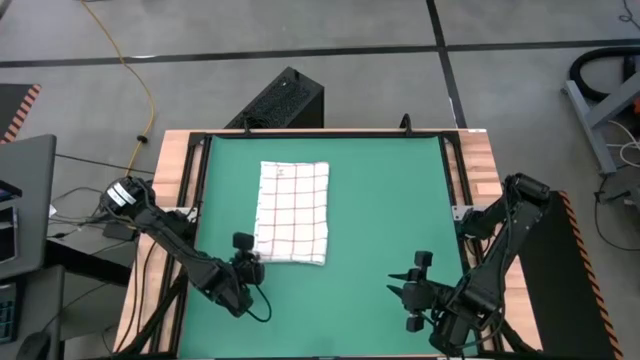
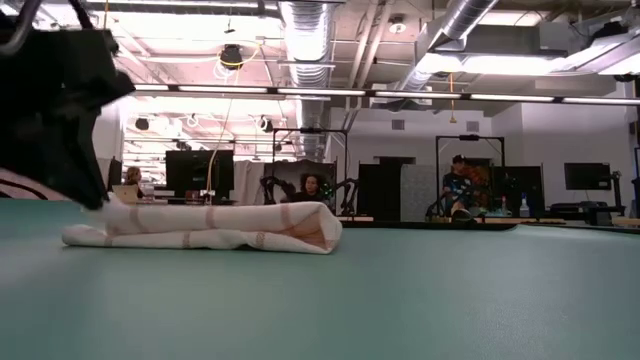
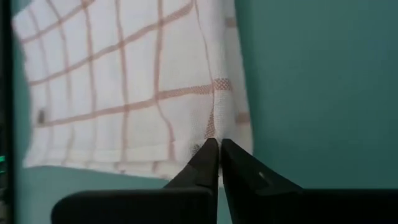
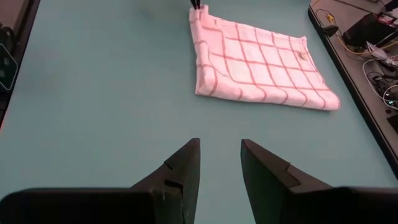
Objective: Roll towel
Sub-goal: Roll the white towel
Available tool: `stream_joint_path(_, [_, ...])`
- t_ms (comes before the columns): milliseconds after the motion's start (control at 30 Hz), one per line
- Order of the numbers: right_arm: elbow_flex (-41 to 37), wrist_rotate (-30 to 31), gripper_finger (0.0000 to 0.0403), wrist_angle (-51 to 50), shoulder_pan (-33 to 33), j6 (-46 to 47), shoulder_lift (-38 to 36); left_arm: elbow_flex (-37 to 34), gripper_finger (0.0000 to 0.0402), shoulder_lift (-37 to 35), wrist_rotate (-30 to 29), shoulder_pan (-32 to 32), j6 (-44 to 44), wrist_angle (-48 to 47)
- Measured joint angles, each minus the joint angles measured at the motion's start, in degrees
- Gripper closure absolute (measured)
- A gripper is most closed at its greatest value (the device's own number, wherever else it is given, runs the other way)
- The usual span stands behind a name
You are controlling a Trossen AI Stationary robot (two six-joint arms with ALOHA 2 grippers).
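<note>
The towel, white with a thin red check, lies folded flat on the green mat, left of centre. It also shows in the right wrist view and, as a low stack, in the low view. My left gripper is at the towel's near-left corner, shut on the cloth. My right gripper hovers open over the mat's near right part, well clear of the towel, with nothing between its fingers. My left gripper pinches the towel's near edge, close to the near-left corner, between its two fingertips. The fingers slant down from the near-left side. The cloth puckers at the tips; how many layers they have, I cannot tell. The towel's remaining cloth lies on the mat.
A black frame runs round the mat, with wooden table edges outside it. A black box stands past the far edge. Bare mat stretches right of the towel. People sit in the room beyond.
</note>
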Motion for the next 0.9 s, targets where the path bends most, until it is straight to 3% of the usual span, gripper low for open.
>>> stream_joint_path(167, [0.0, 0.0, 0.0266, 0.0, 0.0, 0.0, 0.0, 2.0, 0.0401, 0.0, -0.8, 0.0, -1.9, -5.8])
stream_joint_path(533, [0.0, -1.5, 0.0266, 0.5, 0.0, 0.7, 0.0, -3.0, 0.0401, 0.0, 3.7, -1.4, -10.8, -2.7])
stream_joint_path(667, [-0.4, -0.9, 0.0266, 2.6, -2.9, 1.1, 1.4, -4.8, 0.0401, 0.0, 5.2, -1.5, -13.8, -2.7])
stream_joint_path(767, [-1.7, -0.5, 0.0266, 8.3, -8.0, -4.2, 4.9, -5.6, 0.0401, 0.0, 4.8, -1.5, -14.9, -2.8])
stream_joint_path(900, [-1.8, 1.0, 0.0266, 26.2, -15.5, -24.1, 11.8, -5.7, 0.0401, 0.0, 3.7, -1.1, -14.4, -2.9])
